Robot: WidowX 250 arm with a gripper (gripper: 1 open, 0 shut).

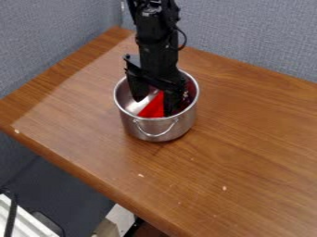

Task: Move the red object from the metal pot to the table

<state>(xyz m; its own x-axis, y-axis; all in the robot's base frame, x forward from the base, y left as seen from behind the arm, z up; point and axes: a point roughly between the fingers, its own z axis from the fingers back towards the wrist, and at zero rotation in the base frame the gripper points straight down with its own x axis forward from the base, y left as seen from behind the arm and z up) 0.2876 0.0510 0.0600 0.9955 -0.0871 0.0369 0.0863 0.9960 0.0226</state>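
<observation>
The metal pot stands on the brown wooden table, a little behind its middle. Inside it lies the red object, a bright red bar partly hidden by my fingers. My black gripper points straight down into the pot, open, with one finger on each side of the red bar. Whether the fingers touch the bar cannot be told from this view.
A grey-blue wall stands behind the table at the left and back. The table's front edge runs diagonally from the left down to the lower right, with the floor below it.
</observation>
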